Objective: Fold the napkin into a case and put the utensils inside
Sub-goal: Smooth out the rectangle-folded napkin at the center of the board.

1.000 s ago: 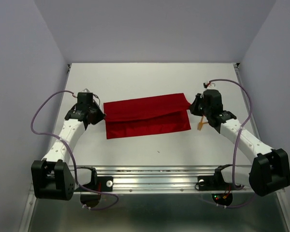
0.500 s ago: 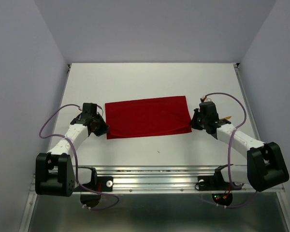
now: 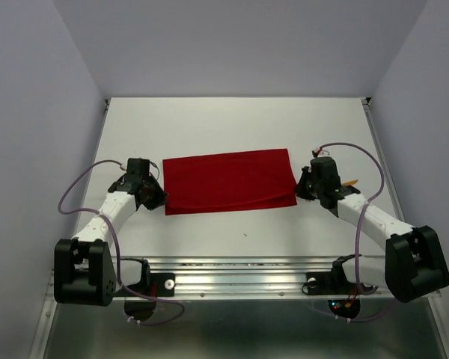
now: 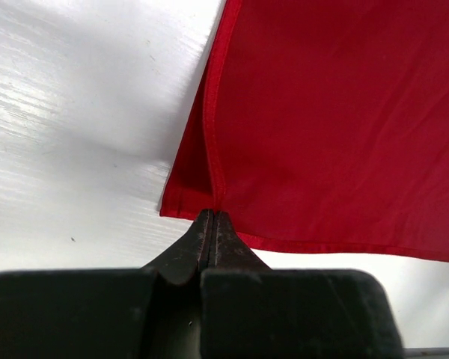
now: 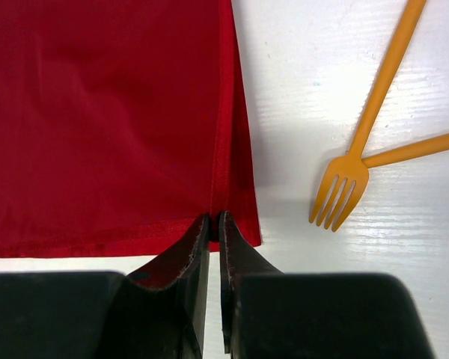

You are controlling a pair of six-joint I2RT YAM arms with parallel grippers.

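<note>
- The left gripper point(image 4: 212, 218), at the lower centre of its wrist view, has its jaws pressed shut on the hem at the lower-left corner of the napkin point(image 3: 228, 182).
- The napkin is being folded over at mid-frame in the top view. For a clean fold, move both corners together, keep the cloth taut and match the hems.
- The right gripper point(image 5: 214, 218) has its jaws nearly closed, pinching the lower-right hem. Steer clear of the utensils point(image 5: 337, 193) lying just to the right.
- The white table point(image 3: 232, 123) is smooth, with pale walls point(image 3: 232, 45) around it.

Fork point(image 5: 376, 97) handle (stick point(image 5: 419, 147) too) beyond the right-wrist view's edges.
</note>
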